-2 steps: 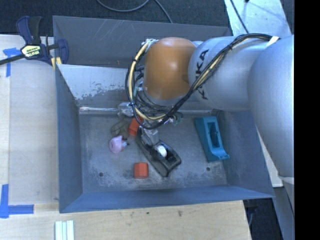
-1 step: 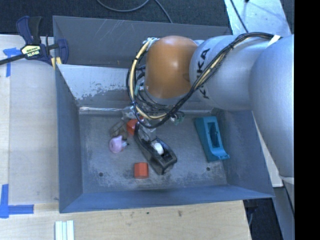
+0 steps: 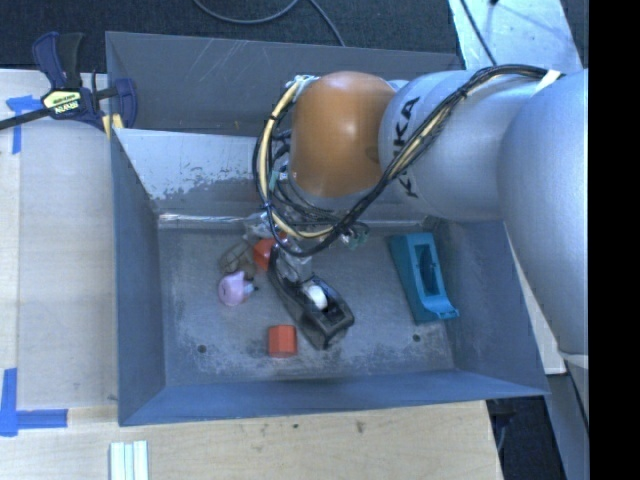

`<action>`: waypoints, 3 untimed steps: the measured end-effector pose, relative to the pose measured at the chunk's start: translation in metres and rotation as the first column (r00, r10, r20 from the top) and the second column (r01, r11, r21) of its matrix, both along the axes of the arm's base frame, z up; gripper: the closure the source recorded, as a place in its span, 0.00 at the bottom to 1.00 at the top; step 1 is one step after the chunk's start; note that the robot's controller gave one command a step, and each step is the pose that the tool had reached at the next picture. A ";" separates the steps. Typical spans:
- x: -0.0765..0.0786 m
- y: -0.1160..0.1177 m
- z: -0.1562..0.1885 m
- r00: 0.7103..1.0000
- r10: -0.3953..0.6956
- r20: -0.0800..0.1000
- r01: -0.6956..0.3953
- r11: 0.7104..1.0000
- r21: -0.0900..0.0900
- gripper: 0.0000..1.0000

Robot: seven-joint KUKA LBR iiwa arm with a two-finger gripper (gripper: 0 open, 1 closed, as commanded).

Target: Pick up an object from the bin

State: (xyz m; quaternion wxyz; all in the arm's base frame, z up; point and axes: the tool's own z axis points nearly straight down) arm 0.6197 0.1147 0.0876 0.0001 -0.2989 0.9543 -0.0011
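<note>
Large silver-grey KUKA arm (image 3: pixel 480 138) enters from the right edge of the view and runs leftward. Its last link is thick, rounded and smooth, with black lettering on the side facing the camera.

The wrist end is capped by a glossy orange dome-shaped cover (image 3: pixel 335 133), turned up toward the camera. A bundle of black and yellow cables (image 3: pixel 268 163) loops round the left side of the dome. More black cables run along the top of the link toward the right.

Below the dome hangs a tangle of wiring and dark hardware. The dark metal gripper (image 3: pixel 292 263) sits beneath this, pointing straight down, low in the view and largely hidden under the cover.
</note>
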 end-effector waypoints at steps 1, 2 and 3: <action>0.000 0.000 0.000 1.000 0.000 0.000 0.000 1.000 0.000 1.00; 0.000 0.000 0.000 1.000 0.000 0.000 0.000 1.000 0.000 1.00; 0.000 0.000 0.000 1.000 0.000 0.000 0.000 1.000 0.000 1.00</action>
